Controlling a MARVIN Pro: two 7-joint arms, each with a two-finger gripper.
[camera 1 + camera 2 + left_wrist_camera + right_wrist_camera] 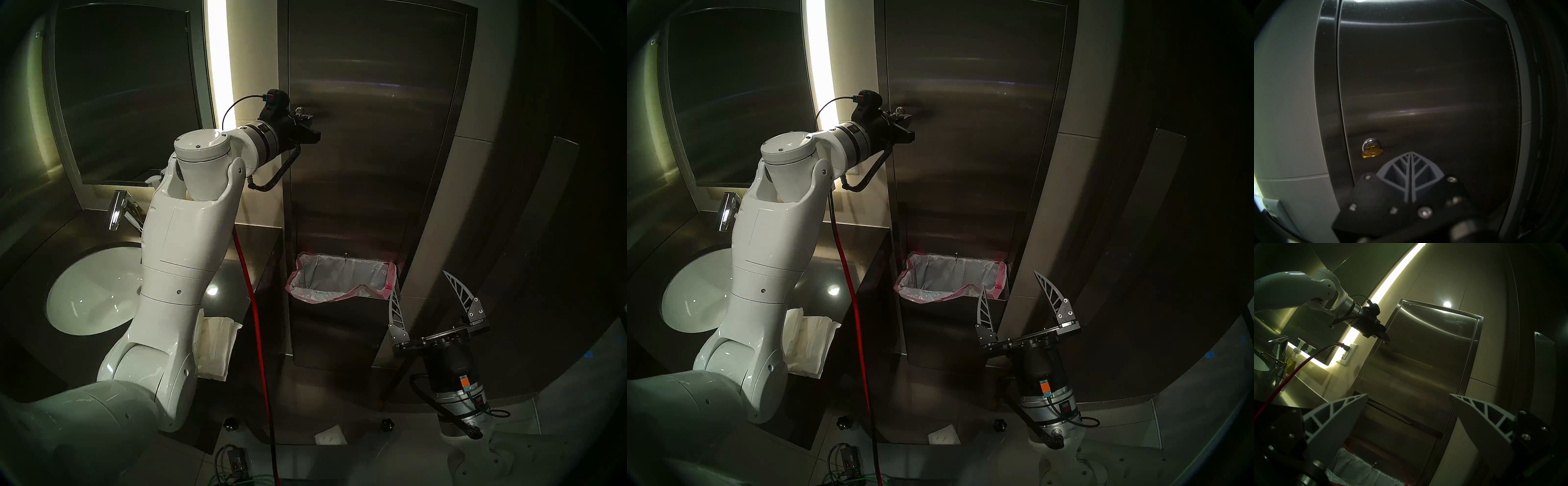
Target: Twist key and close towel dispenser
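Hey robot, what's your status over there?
Left hand shut, empty, beside key. Right hand open, idle. Towel dispenser door looks closed. Nothing blocking.

On my screen the towel dispenser [373,142] is grey brushed steel with pale horizontal streaks. Its key [1372,153] is golden yellow in a silver lock [1370,143]. I see 1 red cable [254,322], a white sink [91,292], and a clear bin liner [341,278] with pink-red edge.

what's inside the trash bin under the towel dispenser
The trash bin holds a clear liner with a red rim, and what shows of the liner looks empty. Its bottom is dim in the head views, and the right gripper blocks part of the right wrist view.
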